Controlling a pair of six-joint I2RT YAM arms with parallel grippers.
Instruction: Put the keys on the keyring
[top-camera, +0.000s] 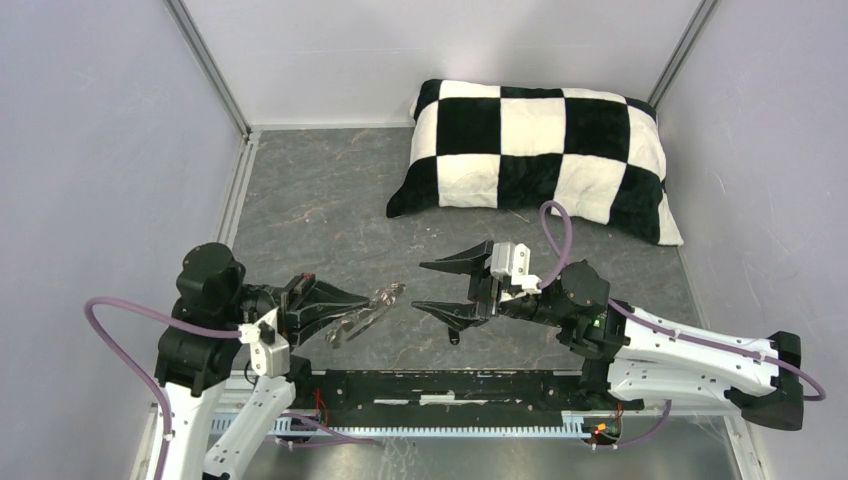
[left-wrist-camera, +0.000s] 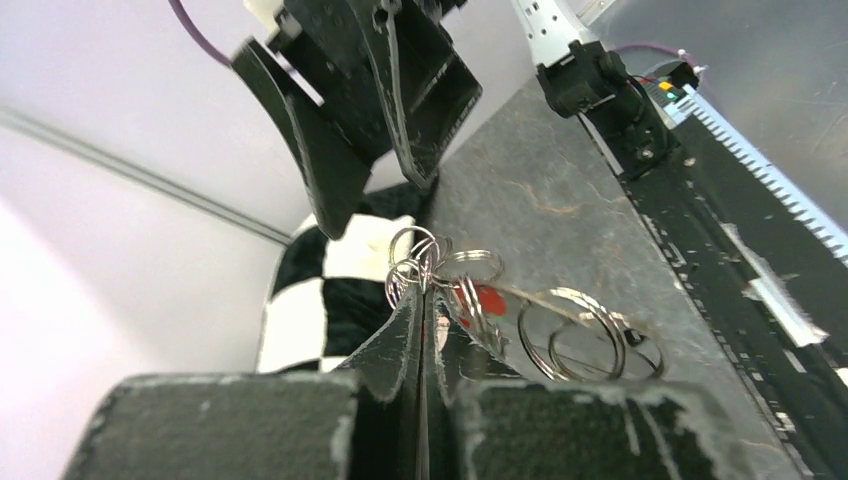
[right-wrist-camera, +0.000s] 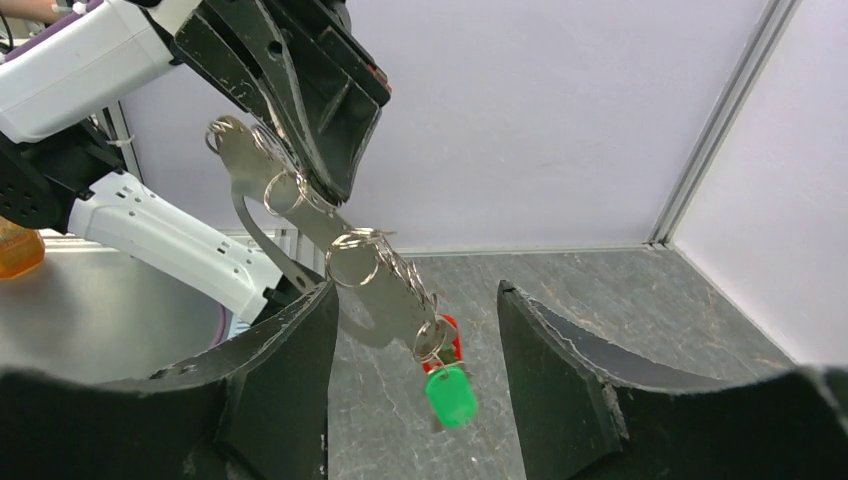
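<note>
My left gripper (top-camera: 366, 299) is shut on the keyring (top-camera: 375, 303), a flat grey fob held off the table and pointing right. In the right wrist view the keyring (right-wrist-camera: 300, 212) slants down from the left gripper (right-wrist-camera: 335, 185). Several wire rings hang along it, and a red-tagged key (right-wrist-camera: 452, 335) and a green-tagged key (right-wrist-camera: 450, 396) dangle from its low end. My right gripper (top-camera: 436, 286) stands open just right of the fob; its fingers (right-wrist-camera: 290, 390) flank the hanging keys without touching them. The left wrist view shows shut fingertips (left-wrist-camera: 408, 305), the rings (left-wrist-camera: 428, 258) and the red tag (left-wrist-camera: 490, 299).
A black-and-white checked pillow (top-camera: 535, 150) lies at the back right. A small black item (top-camera: 455, 340) lies on the grey table under the right gripper; what it is cannot be told. A black rail (top-camera: 450, 385) runs along the near edge. Walls enclose three sides.
</note>
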